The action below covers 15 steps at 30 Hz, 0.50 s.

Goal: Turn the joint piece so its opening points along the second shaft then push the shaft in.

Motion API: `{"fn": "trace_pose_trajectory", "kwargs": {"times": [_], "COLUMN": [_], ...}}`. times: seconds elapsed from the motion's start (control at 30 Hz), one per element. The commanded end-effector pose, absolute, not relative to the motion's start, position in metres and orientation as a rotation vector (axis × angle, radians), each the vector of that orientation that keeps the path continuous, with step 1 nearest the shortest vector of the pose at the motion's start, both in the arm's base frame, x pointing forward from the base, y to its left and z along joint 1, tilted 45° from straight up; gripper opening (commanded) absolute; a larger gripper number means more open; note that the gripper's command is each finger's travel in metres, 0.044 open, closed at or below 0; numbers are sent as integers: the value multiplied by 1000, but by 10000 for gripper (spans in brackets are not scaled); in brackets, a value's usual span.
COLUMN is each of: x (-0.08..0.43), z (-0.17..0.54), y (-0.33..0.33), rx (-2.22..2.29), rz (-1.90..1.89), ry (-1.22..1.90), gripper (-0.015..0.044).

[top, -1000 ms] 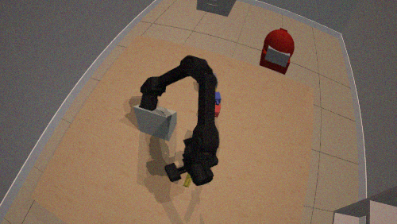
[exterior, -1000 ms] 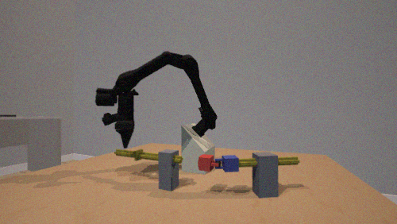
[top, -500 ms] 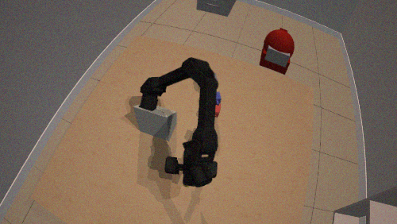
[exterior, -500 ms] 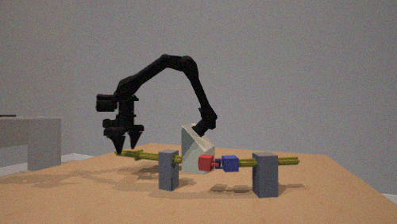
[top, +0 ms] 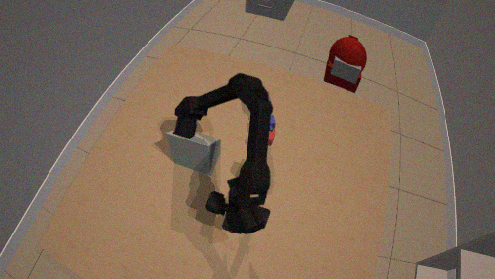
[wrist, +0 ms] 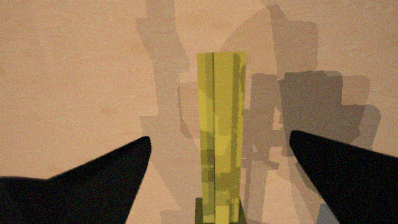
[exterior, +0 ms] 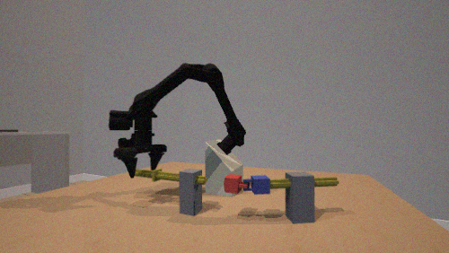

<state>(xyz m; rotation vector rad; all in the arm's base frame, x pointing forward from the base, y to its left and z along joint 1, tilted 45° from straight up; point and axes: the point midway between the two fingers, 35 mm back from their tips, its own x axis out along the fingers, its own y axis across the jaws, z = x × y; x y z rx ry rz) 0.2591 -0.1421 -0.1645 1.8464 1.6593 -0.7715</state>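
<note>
The second shaft (exterior: 171, 177) (wrist: 222, 90) is yellow and runs through the left grey block (exterior: 190, 193). Its collar (exterior: 156, 175) is on the outer side of that block. My gripper (exterior: 144, 172) (wrist: 219, 140) is open at the shaft's outer end, one finger on each side, with gaps to the shaft in the wrist view. The red joint piece (exterior: 233, 184) (top: 271, 139) is hinged to a blue piece (exterior: 260, 185) (top: 272, 122) on the first shaft (exterior: 326, 182), held in the right grey block (exterior: 300, 197). A gap separates the second shaft's inner end from the red piece. Its opening is not visible.
The arm's pale wedge-shaped base (top: 190, 154) (exterior: 215, 177) stands behind the joint in the exterior view. A red object (top: 347, 54) stands beyond the mat. A grey box (top: 269, 7) is at the top edge, and pale furniture (top: 477, 267) at the lower right.
</note>
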Motion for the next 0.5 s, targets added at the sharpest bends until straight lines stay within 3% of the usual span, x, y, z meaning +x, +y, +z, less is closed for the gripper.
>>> {"fn": "trace_pose_trajectory", "kwargs": {"times": [0.0,0.47], "x": [260,262], "z": [-168,-183], "y": [-137,-121], "rx": [1857,1858], "rz": [-775,-774], "ry": [1659,1660], "gripper": [440,440]}}
